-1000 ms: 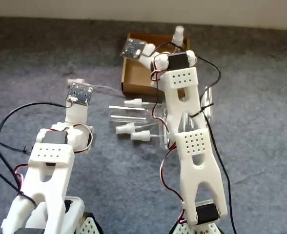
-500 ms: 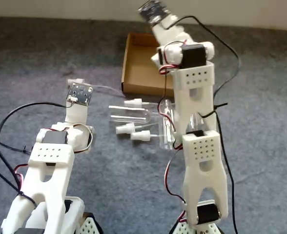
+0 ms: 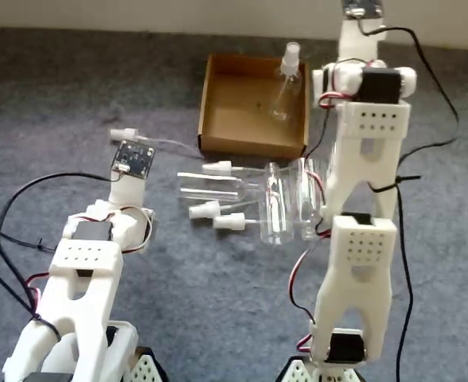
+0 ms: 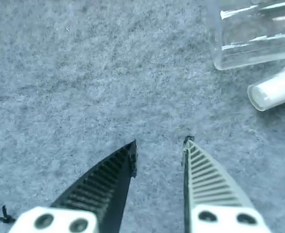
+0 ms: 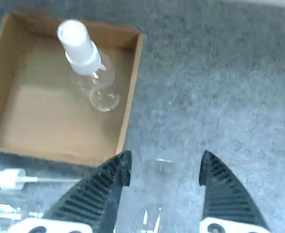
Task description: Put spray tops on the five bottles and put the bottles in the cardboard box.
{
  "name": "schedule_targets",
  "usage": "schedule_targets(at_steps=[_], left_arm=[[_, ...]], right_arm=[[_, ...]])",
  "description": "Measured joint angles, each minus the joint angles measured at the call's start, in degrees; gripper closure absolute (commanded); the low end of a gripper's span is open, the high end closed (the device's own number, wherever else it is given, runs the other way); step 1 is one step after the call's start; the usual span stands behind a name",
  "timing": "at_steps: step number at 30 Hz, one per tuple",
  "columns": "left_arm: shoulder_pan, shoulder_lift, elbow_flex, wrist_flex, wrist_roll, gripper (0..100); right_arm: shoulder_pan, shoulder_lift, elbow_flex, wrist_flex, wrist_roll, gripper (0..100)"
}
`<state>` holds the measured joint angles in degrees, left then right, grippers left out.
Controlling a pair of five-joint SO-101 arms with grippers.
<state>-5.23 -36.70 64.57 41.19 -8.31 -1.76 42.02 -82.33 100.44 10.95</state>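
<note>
Bottle (image 5: 95, 80) with its spray top (image 5: 76, 39) stands in a corner of the box (image 5: 40, 111), I think to keep room for four more, and my right gripper (image 5: 164, 162) beside the box and left gripper (image 4: 159, 145) near the loose bottles (image 3: 282, 208) are both part open, empty.

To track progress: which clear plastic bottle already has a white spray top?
The clear bottle standing in the brown cardboard box; the other bottles lie topless on the grey carpet.

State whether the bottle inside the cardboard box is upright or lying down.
Upright: the bottle stands on its base inside the cardboard box, with its white spray top uppermost on the neck.
</note>
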Motion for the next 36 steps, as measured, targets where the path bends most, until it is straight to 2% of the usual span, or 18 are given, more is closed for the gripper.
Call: schedule_targets(at_steps=[5,8,13,17,21,25,27,28,32,36], left_arm=[[0.00,0.00,3.87,-0.53,-7.65,85],[0.00,0.00,7.38,-0.53,-9.41,85],[-3.34,-0.79,10.37,-1.05,-9.67,85],[-6.15,-0.79,10.37,-1.05,-9.58,85],[-6.51,-0.79,10.37,-1.05,-9.58,85],[-6.51,-0.70,10.37,-1.05,-9.58,85],[-6.51,-0.70,10.37,-1.05,-9.58,85],[-6.51,-0.70,10.37,-1.05,-9.58,85],[-6.51,-0.70,10.37,-1.05,-9.58,85],[-6.51,-0.70,10.37,-1.05,-9.58,85]], right_arm=[[-0.53,-12.22,21.10,0.00,3.78,77.5],[-1.93,-19.43,32.70,-1.05,4.22,77.2],[-4.40,-32.00,54.15,-15.03,2.90,77.1],[-4.40,-44.75,80.35,-36.13,1.58,77.0],[-4.57,-56.44,111.65,-69.63,1.67,71.4],[-4.48,-58.90,136.35,-103.12,3.78,64.8],[-4.48,-56.97,136.44,-111.03,4.04,64.8],[-4.57,-55.56,134.33,-111.30,4.13,64.6],[-4.57,-46.33,121.05,-103.30,0.53,64.6],[-4.48,-38.33,108.48,-102.15,-1.05,64.6]])
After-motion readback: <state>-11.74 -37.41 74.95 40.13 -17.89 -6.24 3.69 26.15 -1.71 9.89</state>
